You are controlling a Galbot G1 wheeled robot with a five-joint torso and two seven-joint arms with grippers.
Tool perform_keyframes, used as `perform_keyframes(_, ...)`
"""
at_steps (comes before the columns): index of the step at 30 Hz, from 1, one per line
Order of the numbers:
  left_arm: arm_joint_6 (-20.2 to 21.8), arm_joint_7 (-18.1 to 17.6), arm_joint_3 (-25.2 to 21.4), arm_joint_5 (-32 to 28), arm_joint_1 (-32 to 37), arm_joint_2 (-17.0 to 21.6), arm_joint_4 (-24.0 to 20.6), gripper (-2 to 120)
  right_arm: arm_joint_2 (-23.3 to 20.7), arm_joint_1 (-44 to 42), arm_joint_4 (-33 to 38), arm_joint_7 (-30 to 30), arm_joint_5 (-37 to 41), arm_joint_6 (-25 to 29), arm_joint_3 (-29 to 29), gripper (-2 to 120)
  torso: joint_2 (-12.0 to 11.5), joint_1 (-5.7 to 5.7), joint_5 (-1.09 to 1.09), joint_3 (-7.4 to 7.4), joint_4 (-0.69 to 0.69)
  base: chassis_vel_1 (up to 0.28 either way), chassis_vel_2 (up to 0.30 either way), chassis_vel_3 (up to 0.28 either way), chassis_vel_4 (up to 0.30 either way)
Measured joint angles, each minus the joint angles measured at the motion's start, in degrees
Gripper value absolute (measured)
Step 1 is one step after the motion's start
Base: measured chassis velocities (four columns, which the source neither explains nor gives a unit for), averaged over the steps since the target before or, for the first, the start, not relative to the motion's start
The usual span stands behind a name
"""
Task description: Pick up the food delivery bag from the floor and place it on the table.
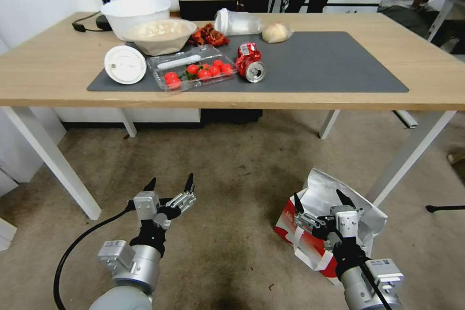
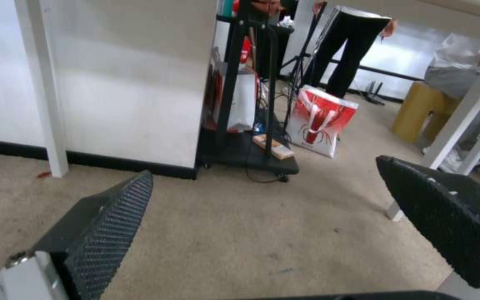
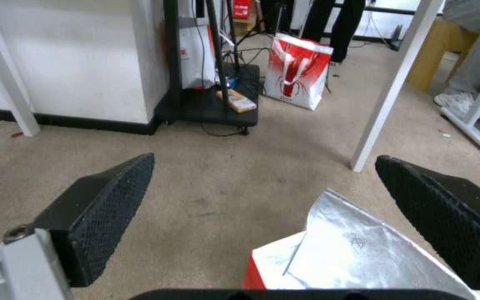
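The food delivery bag (image 1: 322, 186) lies on the floor (image 1: 232, 164) at the lower right, red and white, its silver foil mouth gaping upward. My right gripper (image 1: 319, 197) hovers open just above that mouth, holding nothing. In the right wrist view the foil lining (image 3: 356, 254) sits below and between the spread fingers (image 3: 106, 208). My left gripper (image 1: 170, 181) is open over bare carpet at the lower left, well apart from the bag. The table (image 1: 48, 68), light wood with a dark grey mat, stands ahead of both arms.
Bowls (image 1: 157, 34), a white lid, a box of tomatoes (image 1: 196, 70), a crushed red can (image 1: 249, 60) and a plastic cup crowd the mat's left half. A white table leg stands just right of the bag. Another red-and-white bag (image 3: 296, 71) stands far off by a black cart.
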Motion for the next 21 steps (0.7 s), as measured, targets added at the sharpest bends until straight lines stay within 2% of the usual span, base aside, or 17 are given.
perform_keyframes(21,-0.24,0.29,-0.01,0.08,-0.34,0.26,0.6,100,0.0,0.13,-0.25,0.0,0.0,0.0,0.0,100,-4.62,-1.12,0.0,-3.5,0.0,0.0,0.0,0.0,0.0)
